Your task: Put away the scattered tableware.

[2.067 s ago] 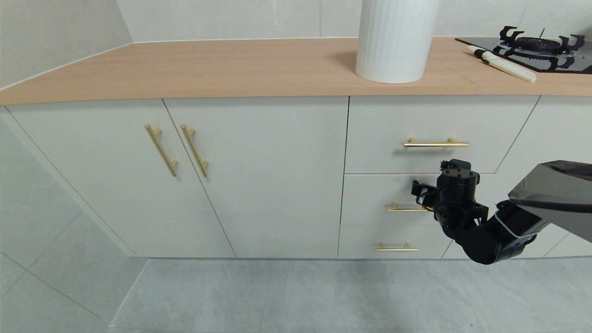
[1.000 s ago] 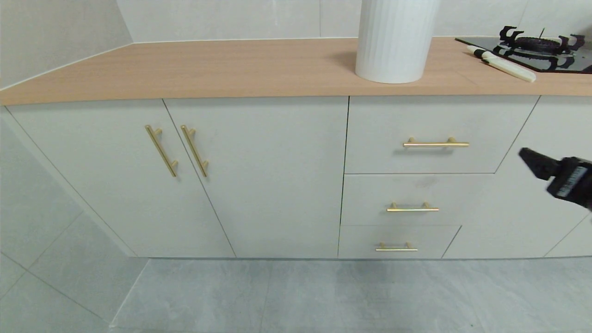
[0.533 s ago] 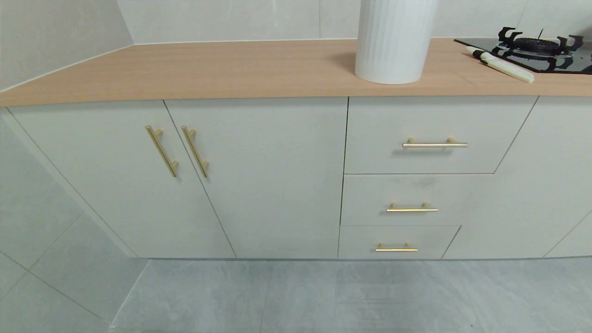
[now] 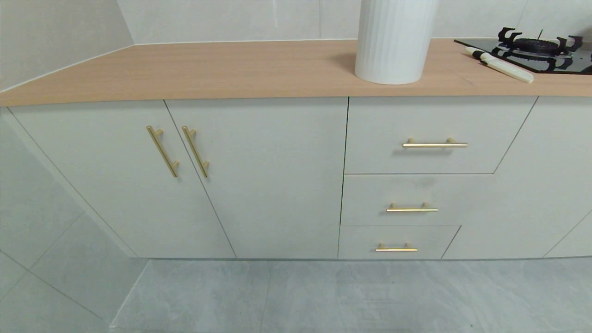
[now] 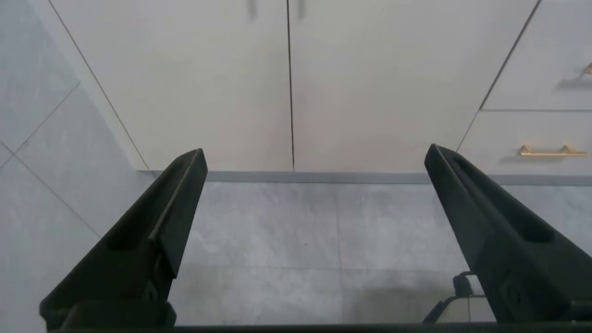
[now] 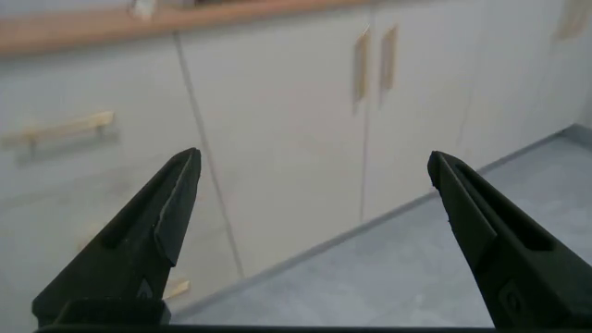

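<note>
From here I have both grippers empty. The left gripper has its fingers spread wide, hanging low over the grey tiled floor and facing the seam of the double doors. The right gripper is spread just as wide, with nothing between its fingers, and points at the cabinet front.

The one piece of tableware I can pick out is a knife, pale with a dark band near one end. It lies flat on the wooden countertop at the far right. It sits at the near-left edge of the gas hob, and I cannot tell whether its far end rests on the glass. A tall white ribbed container stands upright on the countertop, left of the knife and apart from it.

Below the counter, the double doors are shut, their brass handles side by side. To their right are three drawers: the top drawer, middle drawer and bottom drawer. All three are pushed in flush, each with a horizontal brass bar.
</note>
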